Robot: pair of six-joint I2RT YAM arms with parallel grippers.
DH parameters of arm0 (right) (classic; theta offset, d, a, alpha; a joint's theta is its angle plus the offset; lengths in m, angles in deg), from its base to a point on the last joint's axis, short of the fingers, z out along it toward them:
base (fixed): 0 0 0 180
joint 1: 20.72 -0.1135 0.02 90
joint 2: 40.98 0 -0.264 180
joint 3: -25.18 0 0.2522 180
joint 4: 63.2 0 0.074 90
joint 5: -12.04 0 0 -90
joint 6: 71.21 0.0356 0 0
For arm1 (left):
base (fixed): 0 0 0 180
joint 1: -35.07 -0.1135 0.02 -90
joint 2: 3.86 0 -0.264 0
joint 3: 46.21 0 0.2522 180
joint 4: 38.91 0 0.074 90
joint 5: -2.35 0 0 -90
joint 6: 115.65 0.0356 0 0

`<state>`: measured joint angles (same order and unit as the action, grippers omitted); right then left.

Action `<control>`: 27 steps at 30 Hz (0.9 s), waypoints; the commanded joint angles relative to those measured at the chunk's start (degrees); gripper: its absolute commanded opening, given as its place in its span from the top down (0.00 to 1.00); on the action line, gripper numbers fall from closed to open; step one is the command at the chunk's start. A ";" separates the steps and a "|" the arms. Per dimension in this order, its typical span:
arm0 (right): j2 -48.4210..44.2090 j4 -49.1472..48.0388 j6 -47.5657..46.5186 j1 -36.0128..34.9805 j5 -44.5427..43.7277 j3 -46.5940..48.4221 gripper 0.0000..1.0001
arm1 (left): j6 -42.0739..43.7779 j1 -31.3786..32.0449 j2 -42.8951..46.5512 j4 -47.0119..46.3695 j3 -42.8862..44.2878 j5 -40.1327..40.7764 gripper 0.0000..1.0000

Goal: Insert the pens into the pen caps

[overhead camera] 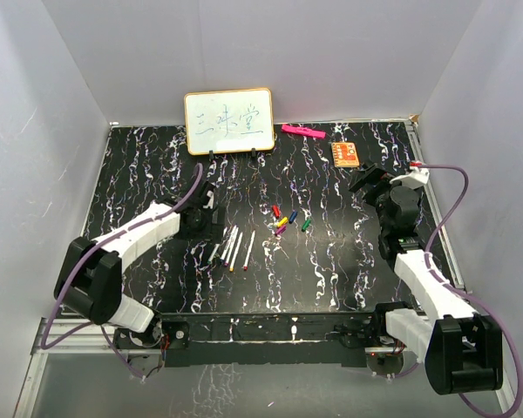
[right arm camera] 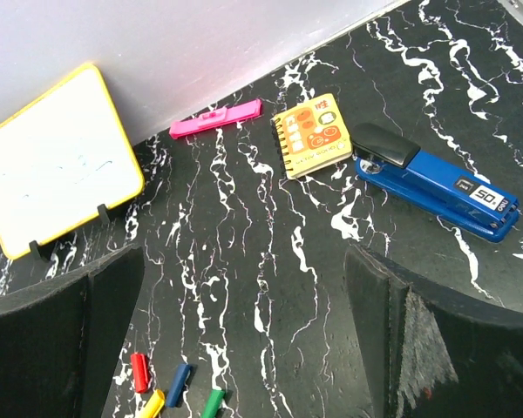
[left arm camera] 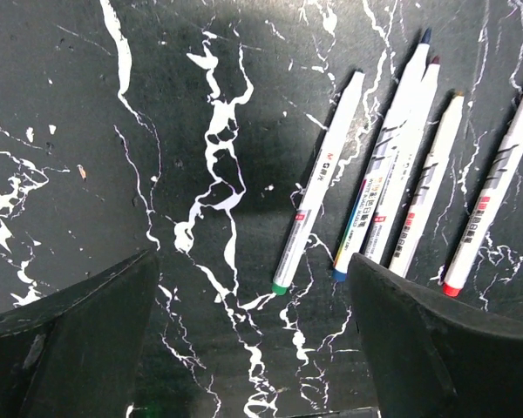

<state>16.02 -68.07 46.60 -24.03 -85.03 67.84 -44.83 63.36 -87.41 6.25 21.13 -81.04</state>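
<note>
Top view looks down on the whole table (overhead camera: 331,261); wrist views sit closer, sharing its pens (left arm camera: 318,183) and pen caps (right arm camera: 139,372).

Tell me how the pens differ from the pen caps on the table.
Size: the pens are long and thin; the pen caps are short stubs. Colour: the pens have white barrels with coloured ends; the pen caps are coloured all over. Layout: the pens lie nearly parallel, side by side; the pen caps point various ways. Both groups lie flat on the table, separate.

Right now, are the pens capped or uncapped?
Uncapped. The pens lie with bare tips showing; the pen caps sit loose in a separate cluster beside them.
</note>
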 commanded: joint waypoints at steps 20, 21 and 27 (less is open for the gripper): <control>2.25 1.11 -1.01 0.07 1.93 2.21 0.02 | 4.75 0.14 -8.09 7.30 6.54 -4.08 0.46; 2.39 1.18 -1.01 0.06 1.91 2.27 0.02 | 4.76 0.18 -8.44 7.21 6.54 -4.26 0.47; 3.13 1.63 -1.00 0.06 2.20 2.71 0.02 | 5.24 0.21 -9.48 6.69 6.69 -5.55 0.48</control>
<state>18.66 -65.56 46.10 -24.03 -83.52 67.65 -40.46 63.39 -96.67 11.78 26.07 -84.69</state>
